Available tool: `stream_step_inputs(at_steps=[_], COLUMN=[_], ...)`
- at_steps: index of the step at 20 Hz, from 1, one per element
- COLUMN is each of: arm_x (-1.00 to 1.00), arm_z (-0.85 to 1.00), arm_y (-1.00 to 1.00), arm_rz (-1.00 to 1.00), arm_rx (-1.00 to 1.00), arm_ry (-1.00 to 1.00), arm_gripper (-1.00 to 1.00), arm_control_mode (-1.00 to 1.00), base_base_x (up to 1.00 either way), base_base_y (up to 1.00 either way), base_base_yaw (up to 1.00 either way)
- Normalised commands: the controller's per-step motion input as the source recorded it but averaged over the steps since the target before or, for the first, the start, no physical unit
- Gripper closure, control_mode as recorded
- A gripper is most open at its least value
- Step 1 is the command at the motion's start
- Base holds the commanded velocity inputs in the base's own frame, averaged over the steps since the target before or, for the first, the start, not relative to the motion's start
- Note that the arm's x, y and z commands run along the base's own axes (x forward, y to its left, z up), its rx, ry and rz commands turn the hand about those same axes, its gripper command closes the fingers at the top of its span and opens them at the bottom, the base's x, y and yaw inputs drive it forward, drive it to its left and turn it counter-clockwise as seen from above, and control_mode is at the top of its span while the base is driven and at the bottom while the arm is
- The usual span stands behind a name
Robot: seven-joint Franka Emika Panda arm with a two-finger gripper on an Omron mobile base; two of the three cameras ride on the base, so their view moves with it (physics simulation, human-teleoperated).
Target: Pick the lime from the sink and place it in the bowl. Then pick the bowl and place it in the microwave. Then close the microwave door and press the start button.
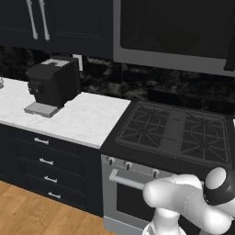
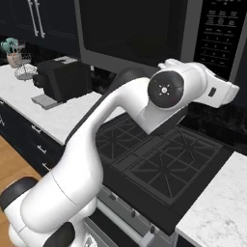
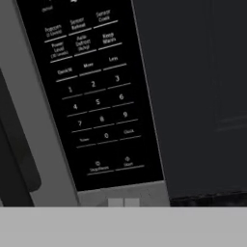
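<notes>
Microwave [image 2: 144, 34] control panel [image 3: 94, 96] faces the fingers, pressed together; keys read 1–9, 0, "Clock", "Start".

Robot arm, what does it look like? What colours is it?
The arm is glossy white with thick, rounded tube-like sections. Its joints are dark: a round black cap with a small pale mark at its centre sits on one joint, and another joint in the left base view has a black band.

1 microwave [image 2: 144, 34], 1 stove [image 1: 176, 131], 1 coffee machine [image 1: 53, 82].
</notes>
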Motion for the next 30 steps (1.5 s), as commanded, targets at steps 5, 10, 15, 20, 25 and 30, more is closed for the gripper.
stream_step_inputs(at_steps=[5, 10, 15, 20, 25, 30], arm_x=[0.23, 0.23, 0.32, 0.21, 0.13, 0.29], arm_z=[0.00, -0.01, -0.04, -0.07, -0.06, -0.07], arm_y=[-0.19, -0.01, -0.09, -0.25, -0.10, -0.14], arm_rz=[0.00, 0.00, 0.00, 0.00, 0.00, 0.00], arm_rx=[0.02, 0.00, 0.00, 0.02, 0.00, 0.00], arm_ry=[0.01, 0.00, 0.03, 0.03, 0.01, 0.00], arm_gripper=[1.00, 1.00, 1.00, 1.00, 1.00, 1.00], arm_control_mode=[-1.00, -1.00, -1.00, -1.00, -1.00, -1.00], base_base_x=[0.00, 0.00, 0.00, 0.00, 0.00, 0.00], base_base_y=[0.00, 0.00, 0.00, 0.00, 0.00, 0.00], base_base_yaw=[0.00, 0.00, 0.00, 0.00, 0.00, 0.00])
